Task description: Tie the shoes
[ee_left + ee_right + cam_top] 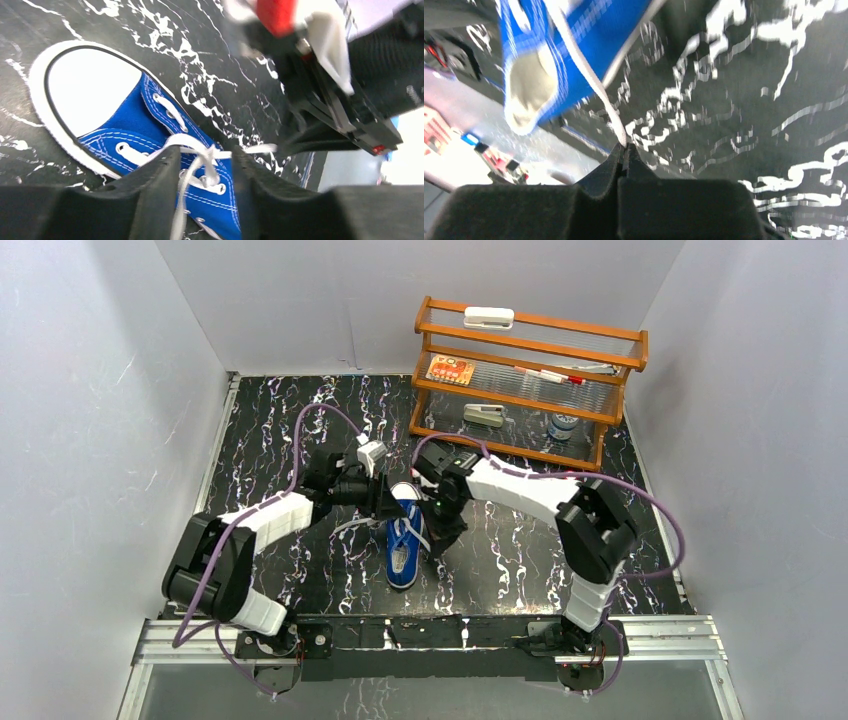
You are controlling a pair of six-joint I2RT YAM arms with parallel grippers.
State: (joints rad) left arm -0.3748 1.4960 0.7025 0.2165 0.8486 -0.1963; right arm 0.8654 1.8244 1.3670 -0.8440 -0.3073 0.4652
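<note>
Arm bases sit at the near table (520, 570) edge, and both arms reach in to the middle.

The sneaker (403, 558) lies flat on the table at centre, between the two grippers. Its heel points toward the bases and the white toe cap (90, 95) points away.

Left gripper (205, 152): released. The jaws stand apart over the eyelet rows, just behind the toe cap. The lace crossing runs through the gap. Can't tell if either finger touches it.

Right gripper (625, 150): clenched on the lace (604, 102), which is pinched right at the fingertips. That strand runs straight from the fingertips up to the sneaker, off the table. In the left wrist view the same gripper sits just beside the shoe's side, with the white strand stretched sideways into it.

A second lace end trails loose on the table on the left arm's side of the shoe.

Far side: wooden rack (540, 345) against the back wall, well apart from the shoe. It holds a marker (548, 374) on the middle shelf and a small bottle (562, 425) on the bottom shelf.
</note>
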